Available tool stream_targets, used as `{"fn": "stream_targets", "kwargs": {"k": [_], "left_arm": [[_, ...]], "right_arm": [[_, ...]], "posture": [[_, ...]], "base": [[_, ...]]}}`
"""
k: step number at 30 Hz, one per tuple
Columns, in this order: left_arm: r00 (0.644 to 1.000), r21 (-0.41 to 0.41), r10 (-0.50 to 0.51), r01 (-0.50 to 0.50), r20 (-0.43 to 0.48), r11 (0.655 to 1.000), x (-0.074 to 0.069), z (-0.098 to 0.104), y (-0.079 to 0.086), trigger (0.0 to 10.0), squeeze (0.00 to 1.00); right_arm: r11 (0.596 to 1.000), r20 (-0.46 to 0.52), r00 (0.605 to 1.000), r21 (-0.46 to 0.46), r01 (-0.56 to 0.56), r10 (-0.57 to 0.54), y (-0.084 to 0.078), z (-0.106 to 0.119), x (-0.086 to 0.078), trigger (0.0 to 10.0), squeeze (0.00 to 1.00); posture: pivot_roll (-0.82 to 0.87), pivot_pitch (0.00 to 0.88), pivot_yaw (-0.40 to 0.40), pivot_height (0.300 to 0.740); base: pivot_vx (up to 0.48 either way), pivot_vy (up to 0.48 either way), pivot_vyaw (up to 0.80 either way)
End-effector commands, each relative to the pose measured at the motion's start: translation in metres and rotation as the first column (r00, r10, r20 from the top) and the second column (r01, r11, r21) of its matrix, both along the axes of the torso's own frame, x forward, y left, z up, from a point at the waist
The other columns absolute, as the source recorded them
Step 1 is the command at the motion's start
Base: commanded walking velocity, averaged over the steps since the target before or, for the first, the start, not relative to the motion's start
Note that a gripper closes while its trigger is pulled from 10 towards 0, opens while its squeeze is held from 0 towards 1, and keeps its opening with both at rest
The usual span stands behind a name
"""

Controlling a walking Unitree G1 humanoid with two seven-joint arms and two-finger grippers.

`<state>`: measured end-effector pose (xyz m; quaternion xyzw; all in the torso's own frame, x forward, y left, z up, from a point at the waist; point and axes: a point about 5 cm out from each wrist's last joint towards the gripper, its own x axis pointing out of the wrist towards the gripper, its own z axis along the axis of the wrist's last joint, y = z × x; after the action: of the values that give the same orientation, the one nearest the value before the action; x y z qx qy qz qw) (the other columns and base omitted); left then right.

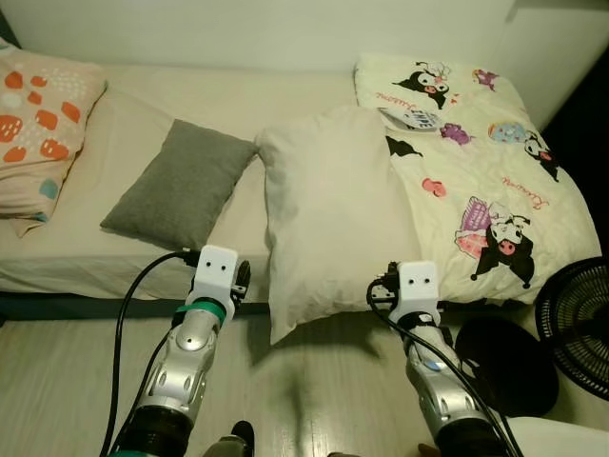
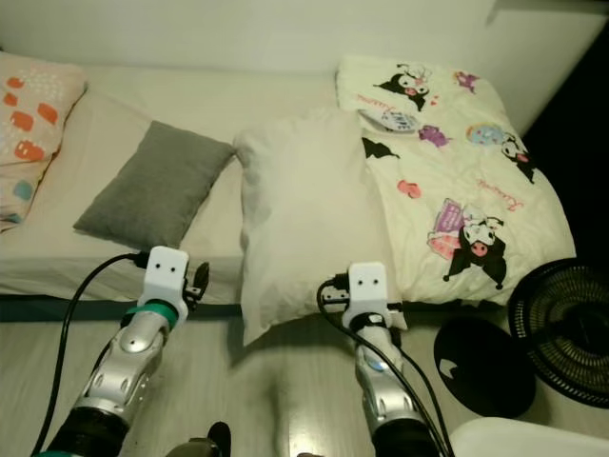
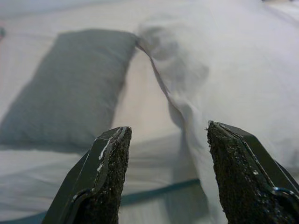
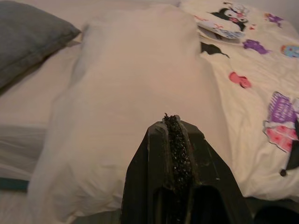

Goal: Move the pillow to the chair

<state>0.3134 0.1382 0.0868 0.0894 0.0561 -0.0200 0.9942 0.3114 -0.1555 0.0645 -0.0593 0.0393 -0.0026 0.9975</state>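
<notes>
On the bed (image 1: 143, 95), far left, lies an orange-spotted pillow (image 1: 38, 114), then a grey cushion (image 1: 176, 183). The left gripper (image 3: 168, 154) is held at the mattress edge, fingers spread wide, aimed at the gap between cushion and white pillow (image 1: 328, 214). The white pillow lies mid-bed, its lower end overhanging the mattress edge above the wood floor (image 1: 67, 381). The right gripper (image 4: 174, 140) has its fingers pressed together, empty, just short of that pillow's near end. Right: a cartoon-print blanket (image 1: 476, 162) with pink script, too small to read. A black fan (image 1: 580, 328) stands near the bed's right corner.
</notes>
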Motion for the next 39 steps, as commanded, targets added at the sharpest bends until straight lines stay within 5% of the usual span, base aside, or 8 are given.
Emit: {"fn": "stream_targets", "kwargs": {"k": [1, 6, 39], "left_arm": [[1.000, 0.009, -0.002, 0.002, -0.007, 1.000, -0.004, -0.004, -0.001, 10.0, 0.00], [0.999, -0.006, 0.003, -0.003, 0.042, 1.000, -0.002, 0.010, 0.001, 10.0, 0.00], [0.998, -0.064, -0.042, 0.045, 0.042, 0.997, 0.002, 0.018, -0.005, 10.0, 0.00]], "right_arm": [[1.000, -0.045, 0.999, 0.014, 0.009, -0.008, -0.002, -0.008, -0.003, 10.0, 0.00], [0.996, -0.099, 0.995, 0.084, 0.040, -0.031, -0.003, -0.013, -0.003, 10.0, 0.00], [0.987, -0.089, 0.991, 0.111, 0.113, -0.104, -0.006, -0.013, -0.006, 10.0, 0.00]], "posture": [[-0.07, 0.051, -0.030, 0.740], [-0.07, 0.046, -0.020, 0.740], [-0.07, 0.044, 0.023, 0.740]], "base": [[0.000, 0.000, 0.00], [0.000, 0.000, 0.00], [0.050, 0.000, -0.02]]}}
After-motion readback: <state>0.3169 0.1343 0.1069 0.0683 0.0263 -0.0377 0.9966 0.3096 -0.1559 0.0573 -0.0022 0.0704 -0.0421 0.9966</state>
